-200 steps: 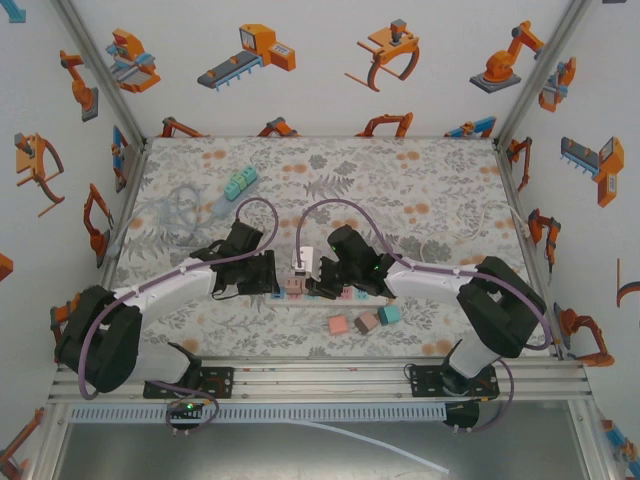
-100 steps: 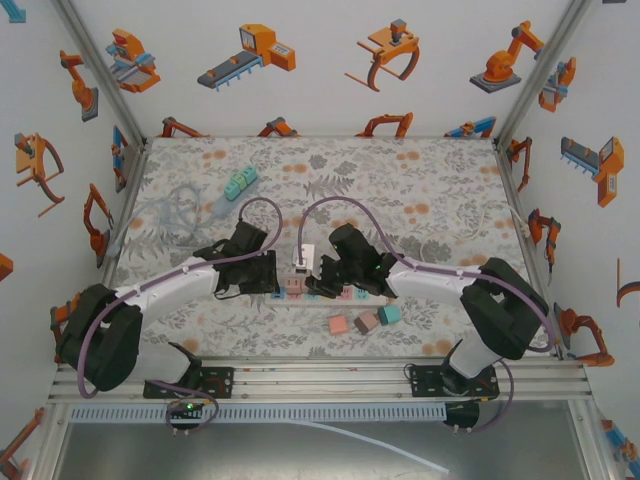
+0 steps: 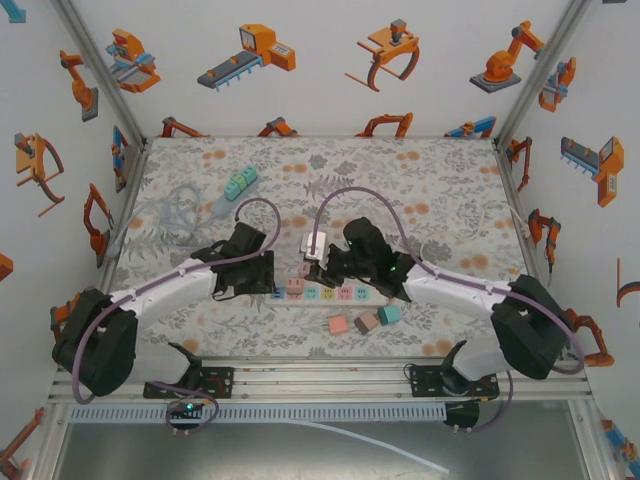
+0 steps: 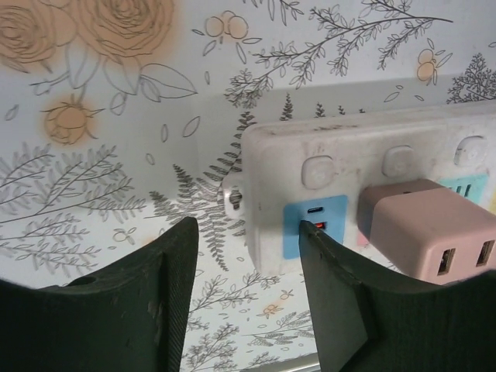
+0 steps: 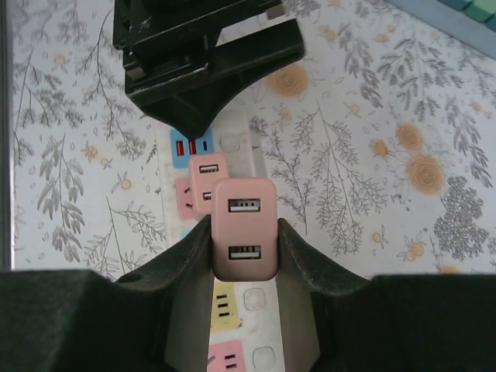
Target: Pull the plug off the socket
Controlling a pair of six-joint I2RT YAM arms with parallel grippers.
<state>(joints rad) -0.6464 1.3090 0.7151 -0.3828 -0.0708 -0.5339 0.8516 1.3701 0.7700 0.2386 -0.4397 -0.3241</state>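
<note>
ok, nearest the bases, three loose cubes [image 3: 367, 322] lie on the mat [image 3: 200, 320], just short of the strip [image 4: 364, 136]. right gripper [image 5: 245, 240] is clamped on the pink plug [image 5: 243, 203], a finger on each flat side, usb ports facing the wrist camera. the plug hangs over the strip and looks clear of its socket, so the pull seems about done. to do it well: go straight up off the strip, no twisting, firm squeeze on the flat sides so it can't slip, and clear the neighbour plug before any sideways move. left gripper [image 4: 248, 229] sits at the strip's end by the blue usb panel [image 4: 314, 225]. its jaws are parted, one finger in front of the panel, the other off the end with a gap, pinching nothing. it should pin the strip so it won't ride up; can't tell if it touches. no box or bin here, so the strip's sockets are the only holders. a second pink plug [image 4: 434, 229] is seated beside the blue panel. the teal socket [image 5: 222, 302] under the held plug looks empty. further back, a teal block [image 3: 240, 183] and a clear cable tangle [image 3: 178, 210] lie well apart from the work.
</note>
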